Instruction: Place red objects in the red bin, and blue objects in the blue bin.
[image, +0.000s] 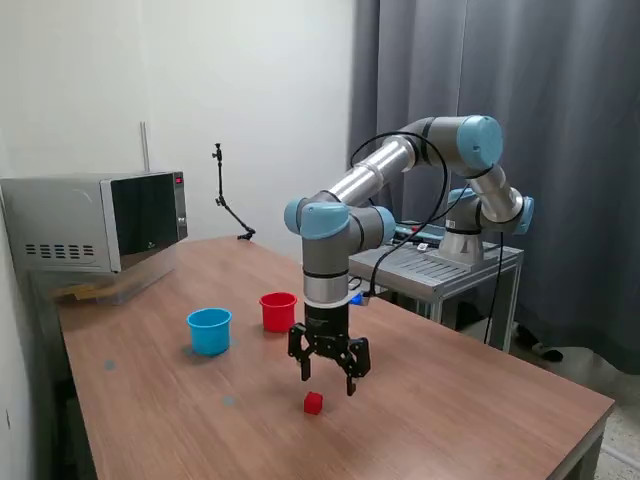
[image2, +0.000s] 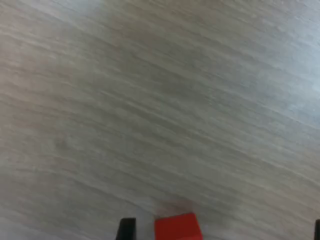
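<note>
One red cube (image: 313, 402) lies on the bare table (image: 470, 400), toward the table edge nearest the exterior camera. The claw (image: 328, 378) hangs just above and beside it, fingers spread wide, holding nothing and clear of the cube.

The exterior view gives the whole layout. The red bin (image: 278, 311) and the blue bin (image: 209, 330) stand upright side by side near the middle of the table, apart from each other, the blue one on the exterior view's left. Both are well apart from the cube. The arm (image: 400, 160) reaches in from a grey stand (image: 440, 268) beyond the far table edge.

The wrist view shows only the close range: the red cube (image2: 177, 227) against wood grain, with a dark fingertip (image2: 126, 229) just beside it and not touching. A second dark sliver shows at the opposite frame edge. Neither bin appears in this view.

The table is brown wood-grain laminate. A microwave (image: 95, 220) sits at the far corner on the exterior view's left, a thin black stand (image: 228, 200) at the far edge. White wall and grey curtain (image: 540, 100) form the background.

The wrist picture is motion-blurred, and the cube is cut off by its frame edge. The bin interiors are only partly visible.
</note>
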